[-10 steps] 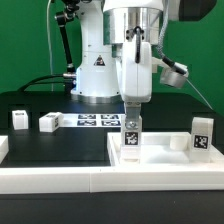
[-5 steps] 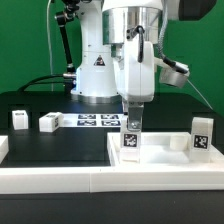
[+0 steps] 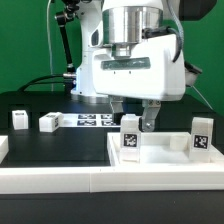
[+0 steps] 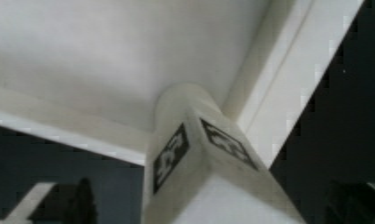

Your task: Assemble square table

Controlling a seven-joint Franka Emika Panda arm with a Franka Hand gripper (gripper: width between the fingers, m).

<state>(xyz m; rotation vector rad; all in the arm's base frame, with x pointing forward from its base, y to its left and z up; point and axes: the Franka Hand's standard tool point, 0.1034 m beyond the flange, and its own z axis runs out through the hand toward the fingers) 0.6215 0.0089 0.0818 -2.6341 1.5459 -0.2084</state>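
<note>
No readable words, numbers or brands, only black-and-white square tags, on the near-centre leg post [image 3: 131,140] toward 5 o'clock, the 3 o'clock leg post [image 3: 202,136], the marker board [image 3: 97,120]

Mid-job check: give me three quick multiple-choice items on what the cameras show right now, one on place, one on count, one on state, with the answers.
1. Where does the leg post under the hand stand?
A. On the black table
B. Inside the rim of the tabletop
C. On top of another post

2. How many white leg posts show in the exterior view?
A. Two
B. Four
C. Six

3. How is the post under the hand posed?
A. Upright
B. Lying on its side
C. Leaning on the rim

Answers:
1 B: its foot sits on the white floor of the tabletop.
2 B: the two loose posts are on the black table at the exterior view's left. The far post and the one under the hand are on the tabletop.
3 A: it stands straight, with the hand's fingers apart on either side of it.
</note>
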